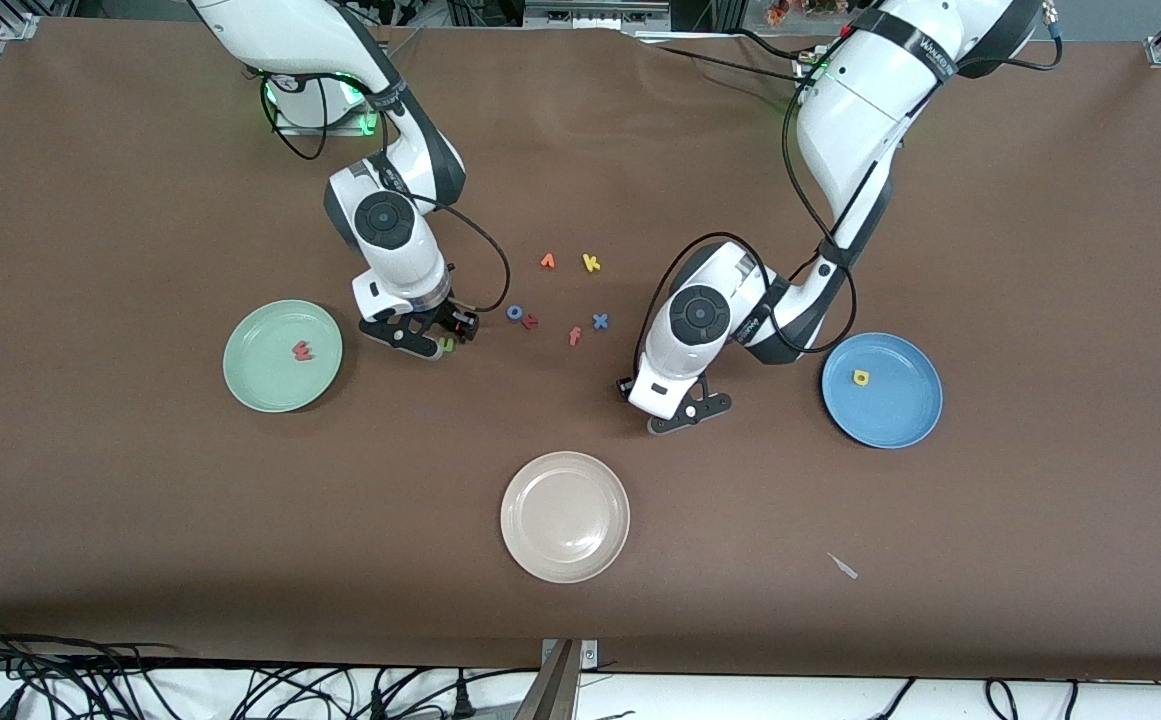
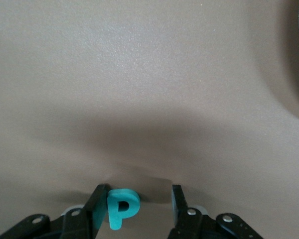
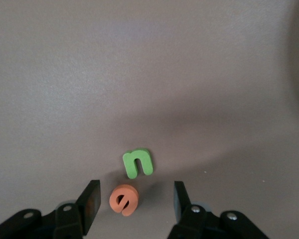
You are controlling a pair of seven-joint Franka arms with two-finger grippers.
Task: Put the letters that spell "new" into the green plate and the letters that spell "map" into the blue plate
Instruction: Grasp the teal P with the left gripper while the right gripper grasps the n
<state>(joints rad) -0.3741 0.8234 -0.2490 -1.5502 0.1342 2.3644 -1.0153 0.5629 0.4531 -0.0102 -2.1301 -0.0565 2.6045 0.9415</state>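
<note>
Left pincer (image 2: 136, 206) low over the bench (image 1: 140, 560), between the cream-beige plate (image 1: 565, 516) and the blue plate (image 1: 882, 390); its jaws stand apart with the teal p (image 2: 121, 206) lying flat between them, close against one finger (image 2: 98, 204) and with a clear gap to the other; not clamped yet; judged step: close on the p, so centre the pincer over the letter first, or the near finger may shove it sideways rather than pinch it. Right pincer (image 3: 133, 201) low beside the green plate (image 1: 283, 355), toward the middle of the bench; jaws apart, nothing held; the orange e (image 3: 123, 199) lies between the fingers, the green n (image 3: 138, 163) just ahead of the fingertips and close to the e, whether touching I cannot tell; take one letter at a time, squeeze on the e only, lift straight so the n is not dragged. Red w (image 1: 302, 351) already in the green plate; yellow a (image 1: 861, 377) already in the blue plate; blue m not made out. Distractors, blue o (image 1: 515, 312), blue x (image 1: 600, 321), orange f (image 1: 574, 336) and yellow k (image 1: 591, 263), cluster between the two arms, near the right pincer; keep transfers clear of them. Open brown bench lies around each plate; rims are shallow, so approach from above and release low.
</note>
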